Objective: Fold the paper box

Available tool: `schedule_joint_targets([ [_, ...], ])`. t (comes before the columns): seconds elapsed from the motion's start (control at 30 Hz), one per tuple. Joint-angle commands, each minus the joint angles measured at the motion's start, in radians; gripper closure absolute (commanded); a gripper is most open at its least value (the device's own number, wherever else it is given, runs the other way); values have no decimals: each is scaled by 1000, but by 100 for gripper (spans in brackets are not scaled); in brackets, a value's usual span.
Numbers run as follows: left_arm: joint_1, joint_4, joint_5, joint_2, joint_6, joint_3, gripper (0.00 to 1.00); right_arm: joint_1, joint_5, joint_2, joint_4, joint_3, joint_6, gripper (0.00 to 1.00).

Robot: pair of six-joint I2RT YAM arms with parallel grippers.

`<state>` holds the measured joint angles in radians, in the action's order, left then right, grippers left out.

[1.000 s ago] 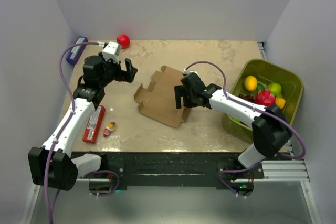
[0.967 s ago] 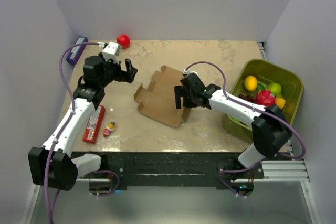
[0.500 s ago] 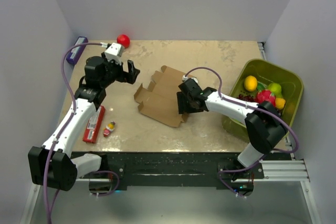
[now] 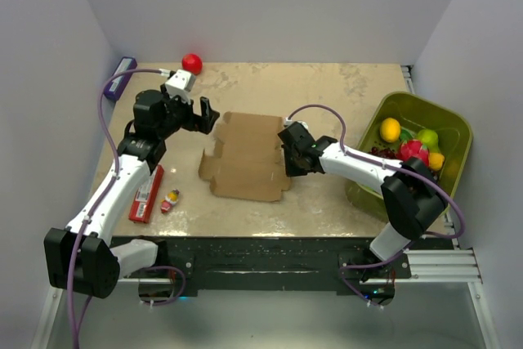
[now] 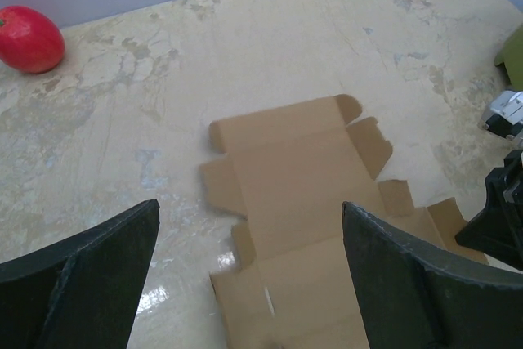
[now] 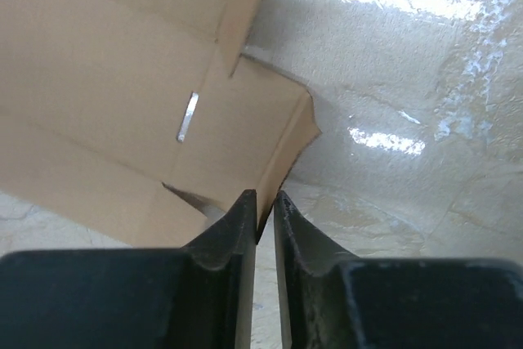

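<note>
The paper box (image 4: 245, 157) is a flat brown die-cut cardboard sheet with tabbed flaps, lying in the middle of the table. It also fills the centre of the left wrist view (image 5: 302, 177). My right gripper (image 4: 292, 159) is at the sheet's right edge. In the right wrist view its fingers (image 6: 264, 195) are pinched on a raised flap edge of the sheet (image 6: 122, 79). My left gripper (image 4: 204, 112) hovers open above the table just left of the sheet's far corner, its wide-set fingers (image 5: 249, 206) holding nothing.
A green bin (image 4: 453, 124) of toy fruit stands at the right edge. A red ball (image 4: 192, 63) lies at the back left, a purple box (image 4: 121, 75) beside the left wall. A red flat pack (image 4: 145, 194) and a small toy (image 4: 171, 199) lie front left.
The right gripper has lowered and closed on the sheet's right edge. The sheet has turned from a slanted position to lie square with the table. The left gripper shifted slightly.
</note>
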<state>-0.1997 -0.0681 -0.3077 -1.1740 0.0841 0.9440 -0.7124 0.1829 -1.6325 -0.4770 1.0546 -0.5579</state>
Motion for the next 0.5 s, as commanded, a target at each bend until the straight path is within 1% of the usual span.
schedule_joint_targets([
  [0.0, -9, 48, -19, 30, -27, -5, 3, -2, -5, 31, 9, -2, 7, 87],
  [0.13, -9, 53, -22, 42, -30, -13, 3, -4, 29, 65, -12, 21, 44, 100],
  [0.27, -9, 53, -44, 48, -33, -16, 3, -4, 79, 79, -23, 73, 124, 100],
  [0.33, -9, 88, -59, 45, -33, -17, 3, -2, 89, 82, -17, 97, 193, 100],
  [0.43, -9, 106, -111, 42, -32, -13, 2, -4, 98, 105, 9, 148, 308, 100],
  [0.47, -9, 117, -163, 43, -30, -13, 2, -4, 95, 115, 35, 163, 335, 100],
])
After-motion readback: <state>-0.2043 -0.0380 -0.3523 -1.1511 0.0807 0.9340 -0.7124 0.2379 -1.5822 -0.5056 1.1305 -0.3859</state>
